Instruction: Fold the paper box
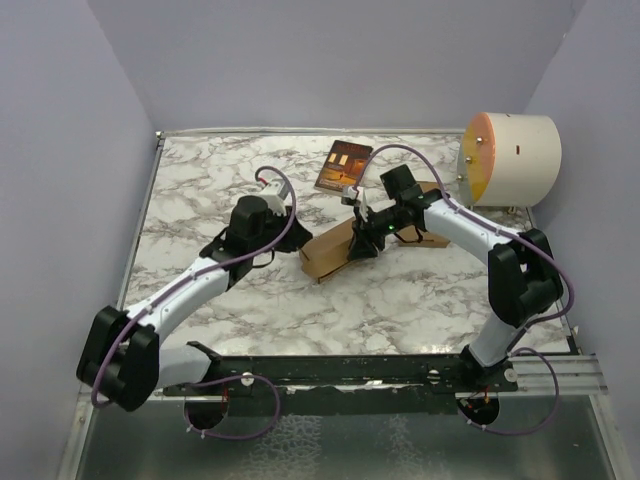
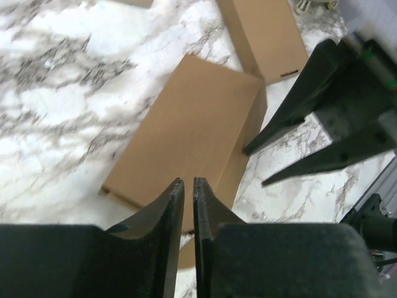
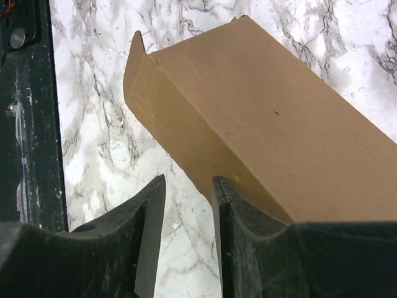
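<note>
Seeing the paper box (image 1: 328,255) lying flat near the middle of the worktop (image 1: 200,190), flap poking out at one end. Got the left gripper (image 2: 188,180) by it, fingers pressed nearly together on nothing, and the right gripper (image 3: 188,180) with fingers spread, one just beside its long side.

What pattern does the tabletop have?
The tabletop is white marble with grey veins, clearest in the left wrist view.

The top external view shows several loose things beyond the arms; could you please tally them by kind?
Brown cartons: 2 (the paper box, a second carton)
Book: 1
Cream drum: 1
Total: 4
</note>
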Controlling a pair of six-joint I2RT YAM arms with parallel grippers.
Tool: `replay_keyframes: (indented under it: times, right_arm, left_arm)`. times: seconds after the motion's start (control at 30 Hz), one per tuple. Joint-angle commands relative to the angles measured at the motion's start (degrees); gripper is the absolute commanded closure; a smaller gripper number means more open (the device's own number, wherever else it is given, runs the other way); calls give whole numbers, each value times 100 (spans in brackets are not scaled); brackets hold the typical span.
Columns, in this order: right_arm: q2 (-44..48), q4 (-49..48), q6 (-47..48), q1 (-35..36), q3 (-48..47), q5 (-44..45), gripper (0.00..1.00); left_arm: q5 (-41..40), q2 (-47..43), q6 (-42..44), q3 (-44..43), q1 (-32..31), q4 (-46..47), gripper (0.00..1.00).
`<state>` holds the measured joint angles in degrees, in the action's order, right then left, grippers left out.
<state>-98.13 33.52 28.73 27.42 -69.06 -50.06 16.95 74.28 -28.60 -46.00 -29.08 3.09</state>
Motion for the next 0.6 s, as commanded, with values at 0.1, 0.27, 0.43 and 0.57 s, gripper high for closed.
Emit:
replay_keyframes:
  times: [0.1,0.27,0.43,0.57]
  right_arm:
    - [-187,232,-11,13,-354,-152,64]
    - [-152,517,242,15,-458,-538,61]
    - [39,803,533,12,-535,-865,58]
    - [93,996,690,10,-657,-1014,57]
  left_arm:
    - [-223,-1088,-976,1934,53,634,93]
    - [-5,-1064,-1290,2547,54,1265,94]
    - [2,-836,-1274,2530,52,1498,94]
    - [121,-696,-1330,2523,52,1705,94]
